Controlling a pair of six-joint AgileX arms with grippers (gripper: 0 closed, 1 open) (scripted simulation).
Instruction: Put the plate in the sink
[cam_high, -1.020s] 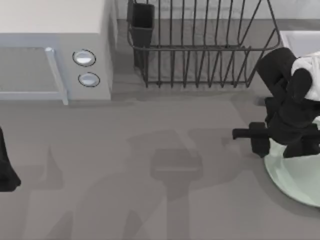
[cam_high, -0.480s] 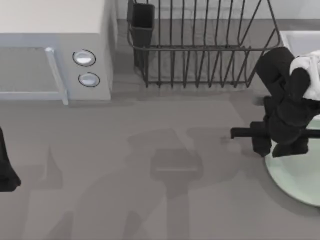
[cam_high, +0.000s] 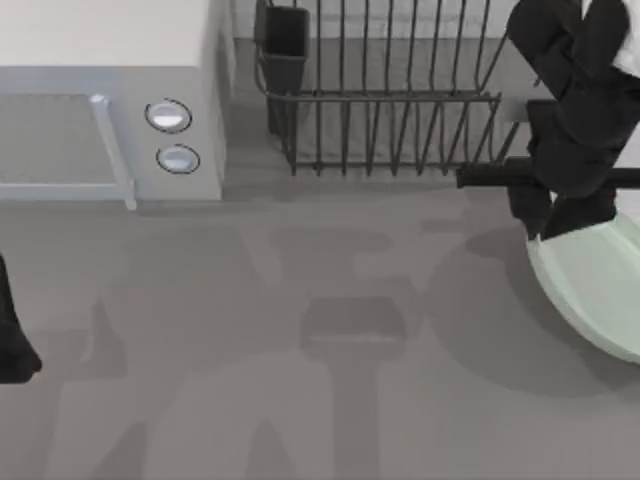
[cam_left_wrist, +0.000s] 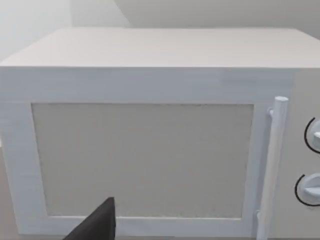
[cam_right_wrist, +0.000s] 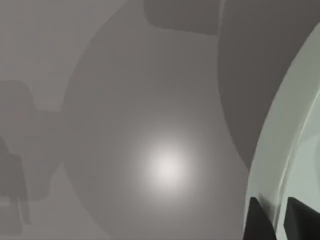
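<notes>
Pretty even, soft light from above, blurry arm shadows spread over the table (cam_high: 300, 300) below the dish rack (cam_high: 390, 100), plus one bright glare spot on the tabletop beside the plate (cam_right_wrist: 280, 150).

The top camera looks down at a slant on the grey tabletop (cam_high: 330, 400), with the microwave (cam_high: 110, 110) in the upper left of the frame, the left wrist camera faces that microwave's (cam_left_wrist: 150, 150) door from close up, and the right wrist camera looks down very near the plate (cam_right_wrist: 280, 165).
</notes>
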